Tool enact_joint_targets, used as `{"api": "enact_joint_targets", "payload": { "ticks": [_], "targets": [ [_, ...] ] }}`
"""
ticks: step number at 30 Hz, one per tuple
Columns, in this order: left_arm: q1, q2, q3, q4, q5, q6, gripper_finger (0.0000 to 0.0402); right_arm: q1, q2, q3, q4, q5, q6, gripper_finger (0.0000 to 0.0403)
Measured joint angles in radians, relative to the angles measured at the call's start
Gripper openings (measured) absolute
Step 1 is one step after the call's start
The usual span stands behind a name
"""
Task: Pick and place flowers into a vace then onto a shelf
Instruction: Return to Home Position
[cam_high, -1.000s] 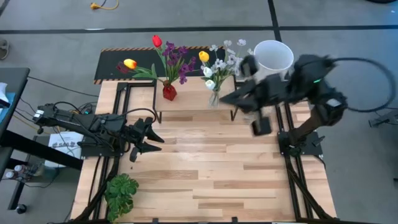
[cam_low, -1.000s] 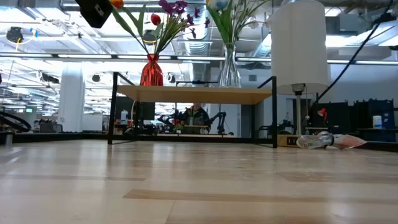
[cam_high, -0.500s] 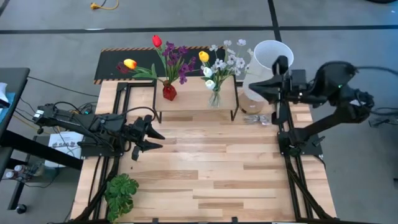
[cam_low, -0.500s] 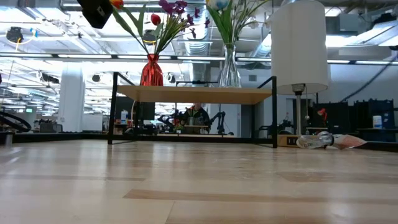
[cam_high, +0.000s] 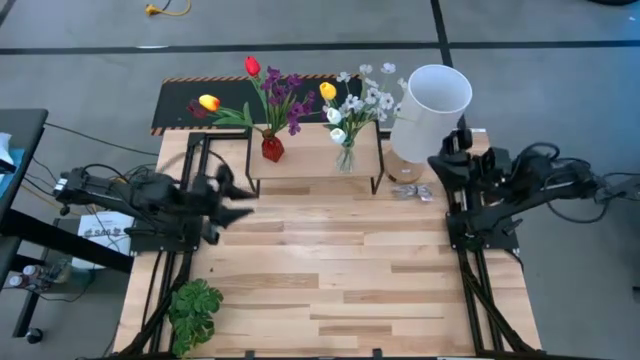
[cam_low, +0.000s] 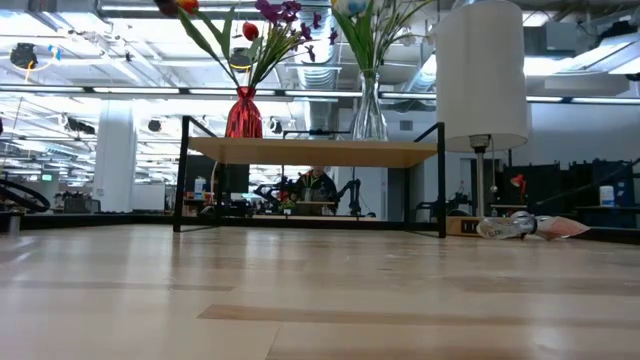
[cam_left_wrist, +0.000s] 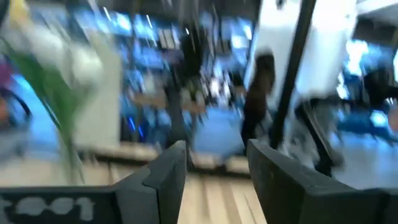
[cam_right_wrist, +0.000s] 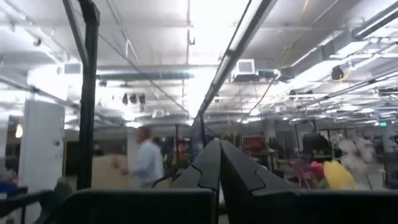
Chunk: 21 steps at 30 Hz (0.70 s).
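Note:
The shelf (cam_high: 315, 168) (cam_low: 315, 152) stands at the table's far middle. On its plank top stand a red vase (cam_high: 272, 148) (cam_low: 243, 112) holding red, yellow and purple flowers (cam_high: 270, 92), and a clear glass vase (cam_high: 344, 158) (cam_low: 368, 108) holding white blossoms and a yellow tulip (cam_high: 355, 100). My left gripper (cam_high: 235, 192) (cam_left_wrist: 214, 168) hovers open and holds nothing, left of the shelf. My right gripper (cam_high: 447, 163) (cam_right_wrist: 219, 162) is shut and holds nothing; it is folded back over its base, right of the shelf.
A tall white cylinder (cam_high: 430, 105) (cam_low: 482, 75) stands right of the shelf, with a crumpled wrapper (cam_high: 410, 192) (cam_low: 525, 228) at its foot. A green leafy plant (cam_high: 195, 312) lies at the near left corner. Bare wooden tabletop (cam_high: 340, 270) stretches in front of the shelf.
My right arm has drawn back from over the shelf toward the table's right edge, come down and folded over its base, its gripper staying shut. My left gripper has risen a little and tipped upward, leaving the low view.

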Motion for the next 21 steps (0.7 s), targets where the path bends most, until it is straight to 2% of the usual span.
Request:
{"api": "enact_joint_targets", "payload": {
  "ticks": [5, 13, 18, 21],
  "targets": [
    [0.042, -0.164, 0.0, 0.024, -0.049, 0.048, 0.0137, 0.039, -0.069, -0.16, 0.133, 0.07, 0.023, 0.0],
    [0.111, -0.462, 0.002, -0.085, 0.004, 0.041, 0.0066, 0.076, -0.159, -0.281, 0.176, 0.105, 0.081, 0.0],
    [0.112, -0.568, 0.001, -0.152, -0.014, 0.062, 0.002, 0.089, -0.196, -0.326, 0.174, 0.175, 0.082, 0.0],
    [0.112, -0.605, 0.001, -0.159, -0.014, 0.082, 0.0003, 0.091, -0.216, -0.354, 0.187, 0.178, 0.082, 0.0]
  ]
}}
